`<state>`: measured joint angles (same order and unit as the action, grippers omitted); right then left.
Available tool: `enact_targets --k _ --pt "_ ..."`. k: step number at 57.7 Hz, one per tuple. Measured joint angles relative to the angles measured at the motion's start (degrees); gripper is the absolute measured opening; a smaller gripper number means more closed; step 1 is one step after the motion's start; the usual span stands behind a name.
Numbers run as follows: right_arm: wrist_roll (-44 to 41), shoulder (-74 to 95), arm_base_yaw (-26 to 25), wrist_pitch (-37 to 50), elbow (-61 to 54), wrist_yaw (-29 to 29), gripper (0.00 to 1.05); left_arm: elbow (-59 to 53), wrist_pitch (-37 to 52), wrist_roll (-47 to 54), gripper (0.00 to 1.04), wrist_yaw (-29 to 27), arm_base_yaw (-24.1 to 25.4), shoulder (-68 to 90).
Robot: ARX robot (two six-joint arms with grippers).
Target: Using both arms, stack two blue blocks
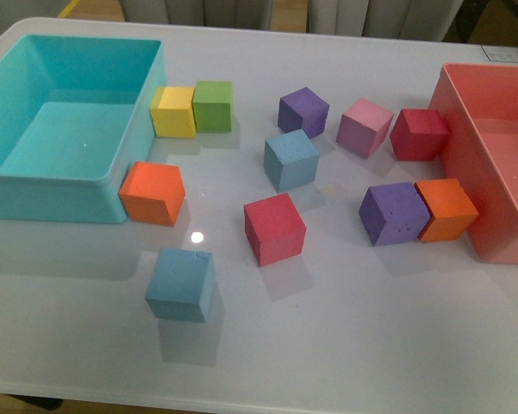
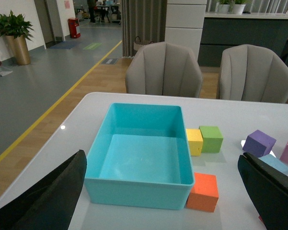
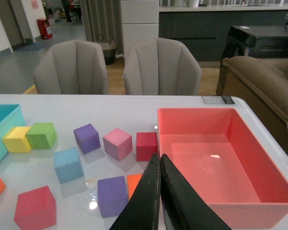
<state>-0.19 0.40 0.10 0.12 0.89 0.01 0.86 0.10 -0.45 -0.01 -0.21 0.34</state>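
The near blue block (image 1: 181, 285) and the far blue block (image 1: 290, 159), matte light-blue cubes, sit flat, unstacked, well apart.

- The left gripper (image 2: 162, 155) shows only as two fingers (image 2: 48, 201), both plain matte black.
- Each is a broad wedge with a blunt, rounded tip and a sloping upper edge. The surface looks dull and faintly grainy and reflects almost no light.
- The second finger (image 2: 273, 191) has a thin paler line along its inner rim.
- The right gripper (image 3: 159, 158) is also black. Its two long fingers (image 3: 144, 201) taper from wide bases to slim, pointed tips.
- Their faces are flat and smooth, with a soft grey sheen along the inner edges.
- Only the fingers of each arm are in view.
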Motion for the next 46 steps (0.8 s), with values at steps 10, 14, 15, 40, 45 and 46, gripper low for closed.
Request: enact_targets --k 10,14,15,40,45,46 --pt "0.0 0.0 0.0 0.0 0.0 0.0 0.44 0.2 -0.5 0.3 0.96 0.2 0.0 0.3" --pt "0.0 -0.1 0.0 0.0 0.0 0.0 0.57 6.0 -14.8 3.6 0.96 1.5 -1.1 8.0" --pt "0.0 -0.1 0.0 0.0 0.0 0.0 0.60 8.1 -18.7 4.1 0.96 1.2 -2.1 11.5" --pt "0.0 -0.1 0.0 0.0 0.0 0.0 0.96 19.3 3.0 -1.3 0.96 -9.2 -32.5 63.1" --pt "0.0 -0.1 0.0 0.0 0.0 0.0 0.96 20.8 8.1 -1.8 0.96 -9.9 -35.8 72.8" --pt "0.0 -0.1 0.0 0.0 0.0 0.0 0.96 21.2 9.0 -2.0 0.96 -9.9 -36.4 74.8"
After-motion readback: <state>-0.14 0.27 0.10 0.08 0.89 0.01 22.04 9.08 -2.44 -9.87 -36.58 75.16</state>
